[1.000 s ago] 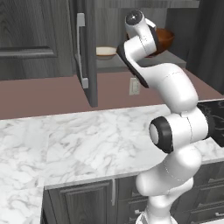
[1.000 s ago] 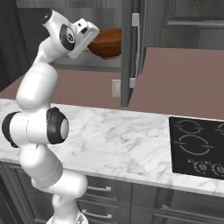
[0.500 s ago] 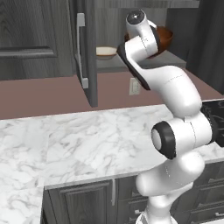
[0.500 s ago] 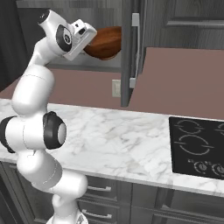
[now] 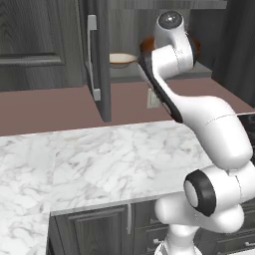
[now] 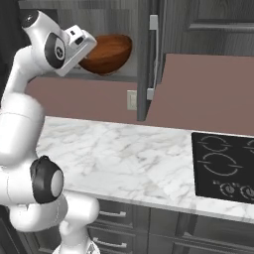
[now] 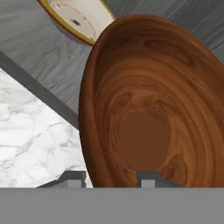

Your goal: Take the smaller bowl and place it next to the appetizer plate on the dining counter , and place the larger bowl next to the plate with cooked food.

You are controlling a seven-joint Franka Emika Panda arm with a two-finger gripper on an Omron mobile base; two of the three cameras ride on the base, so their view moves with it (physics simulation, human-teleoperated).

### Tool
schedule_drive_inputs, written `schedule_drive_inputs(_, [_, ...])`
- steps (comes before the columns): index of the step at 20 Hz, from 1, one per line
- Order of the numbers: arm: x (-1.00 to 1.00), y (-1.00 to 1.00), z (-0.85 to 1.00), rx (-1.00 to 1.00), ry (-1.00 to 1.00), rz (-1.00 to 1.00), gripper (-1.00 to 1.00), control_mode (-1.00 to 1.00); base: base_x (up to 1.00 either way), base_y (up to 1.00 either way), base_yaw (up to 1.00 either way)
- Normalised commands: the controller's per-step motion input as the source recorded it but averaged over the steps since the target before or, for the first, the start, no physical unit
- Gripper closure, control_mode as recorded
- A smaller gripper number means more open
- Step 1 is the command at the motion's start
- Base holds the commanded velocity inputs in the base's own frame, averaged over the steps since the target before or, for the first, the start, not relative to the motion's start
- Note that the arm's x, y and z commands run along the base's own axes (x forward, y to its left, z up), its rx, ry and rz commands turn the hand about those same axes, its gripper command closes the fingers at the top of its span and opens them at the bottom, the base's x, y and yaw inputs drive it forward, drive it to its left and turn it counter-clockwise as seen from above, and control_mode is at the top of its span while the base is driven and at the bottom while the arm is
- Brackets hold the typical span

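Note:
The larger bowl (image 7: 148, 109), deep, glossy and reddish-brown, hangs tilted in the open wall cabinet, as the right base view (image 6: 105, 52) also shows. My gripper (image 7: 111, 177) is shut on its near rim, one fingertip inside the bowl and one outside. In the right base view the gripper (image 6: 88, 45) meets the bowl's left edge. The smaller bowl (image 7: 76, 17), cream with a tan rim, rests on the cabinet shelf beyond it, left of the arm in the left base view (image 5: 122, 60). The appetizer plate and the dining counter are out of view.
The open cabinet door (image 6: 151, 54) hangs close to the right of the bowl; in the left base view the door (image 5: 97, 60) is left of the shelf. Below lies a marble wall counter (image 5: 99, 159) with a black cooktop (image 6: 223, 168) and a wall outlet (image 6: 131, 99).
The jaws have closed onto the larger bowl's rim. Hand and bowl have shifted a little out of the cabinet, leftward in the right base view.

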Motion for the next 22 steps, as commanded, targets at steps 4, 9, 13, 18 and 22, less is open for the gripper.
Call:
schedule_drive_inputs(4, [-1.0,0.09,-0.05,0.12,0.02,0.03,1.0,-1.0,0.0,0.0,0.0])
schedule_drive_inputs(9, [-1.0,0.0,-0.36,0.14,0.15,0.0,1.0,-1.0,0.0,0.0,0.0])
schedule_drive_inputs(13, [-1.0,0.0,-0.66,0.07,0.16,0.0,1.0,-1.0,0.0,0.0,0.0])
schedule_drive_inputs(18, [-0.99,0.0,-0.79,0.01,0.15,0.0,1.0,-1.0,0.0,0.0,0.0])
schedule_drive_inputs(22, [-0.53,0.0,-0.93,-0.01,0.05,0.0,1.0,-1.0,0.0,0.0,0.0])
